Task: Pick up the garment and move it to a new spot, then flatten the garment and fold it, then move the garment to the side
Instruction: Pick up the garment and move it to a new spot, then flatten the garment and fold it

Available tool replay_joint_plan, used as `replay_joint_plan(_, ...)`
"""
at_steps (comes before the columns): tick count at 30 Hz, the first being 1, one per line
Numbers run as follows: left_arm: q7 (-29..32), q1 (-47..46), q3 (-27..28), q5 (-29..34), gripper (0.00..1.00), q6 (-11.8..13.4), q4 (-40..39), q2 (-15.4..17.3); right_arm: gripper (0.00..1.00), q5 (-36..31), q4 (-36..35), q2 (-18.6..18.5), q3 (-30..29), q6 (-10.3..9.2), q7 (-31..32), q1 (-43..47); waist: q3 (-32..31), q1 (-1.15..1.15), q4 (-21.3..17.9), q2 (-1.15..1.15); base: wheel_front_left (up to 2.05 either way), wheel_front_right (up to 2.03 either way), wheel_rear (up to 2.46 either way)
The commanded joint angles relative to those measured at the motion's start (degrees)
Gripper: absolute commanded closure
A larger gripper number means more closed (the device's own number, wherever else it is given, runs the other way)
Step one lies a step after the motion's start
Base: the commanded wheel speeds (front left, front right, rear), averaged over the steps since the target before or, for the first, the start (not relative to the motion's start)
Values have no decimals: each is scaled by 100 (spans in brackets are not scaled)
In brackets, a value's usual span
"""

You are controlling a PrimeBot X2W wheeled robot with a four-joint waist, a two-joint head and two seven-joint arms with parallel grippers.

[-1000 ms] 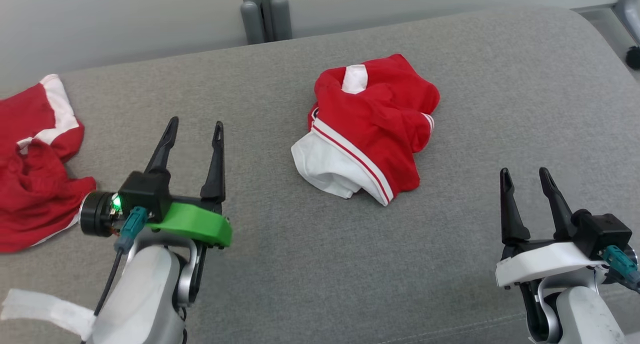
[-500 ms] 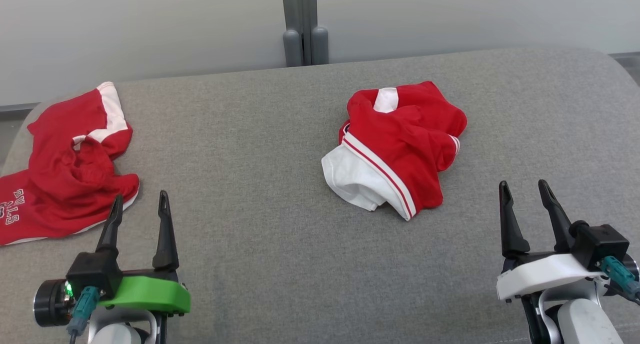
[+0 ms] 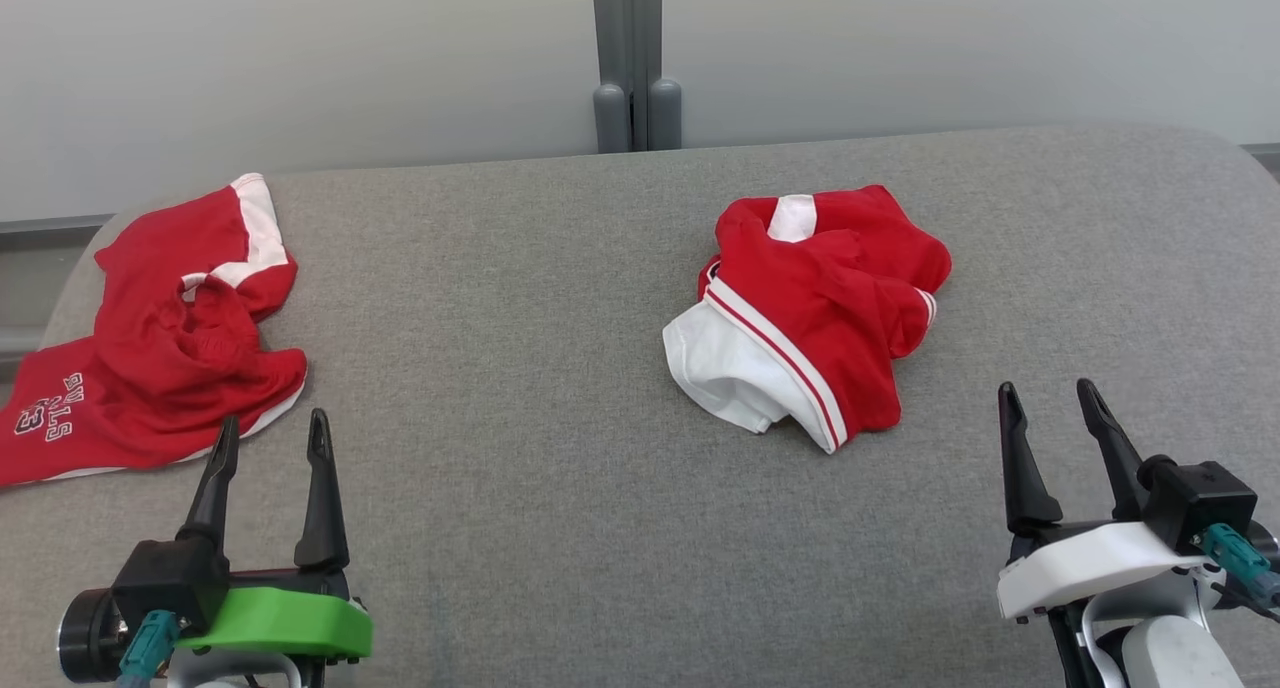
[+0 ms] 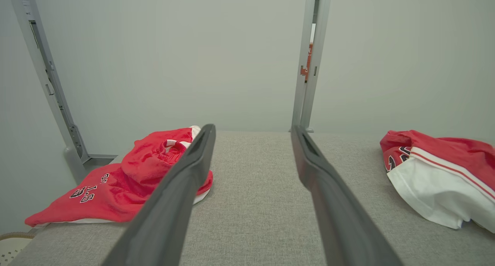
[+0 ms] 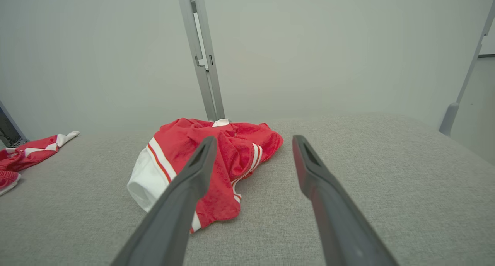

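Left end effector and right end effector both wide open, empty; crumpled red-white garment on grey desk, red jersey far left.

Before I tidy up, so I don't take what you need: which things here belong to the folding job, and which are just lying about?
Job, probably: crumpled red-and-white garment, grey cushion, left gripper, right gripper, both open.
Lying about: red lettered jersey at the left edge, grey post behind.

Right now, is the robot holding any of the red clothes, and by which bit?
Nothing is held. The left pincer and right pincer are open and empty, clear of the red-and-white garment and the lettered red garment.
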Motion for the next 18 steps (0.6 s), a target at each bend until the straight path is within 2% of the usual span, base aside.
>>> replay_joint_plan(1, -5, 108, 34, 65, 0, -48, 21, -21, 0, 9, -18, -8, 7, -8, 23, 55, 0, 0, -3, 0, 0, 0, 0)
replay_joint_plan(18, -5, 82, 322, 349, 0, -342, 227, -306, 0, -42, -65, -4, 23, -8, 58, 143, -5, 0, -25, 0, 0, 0, 0)
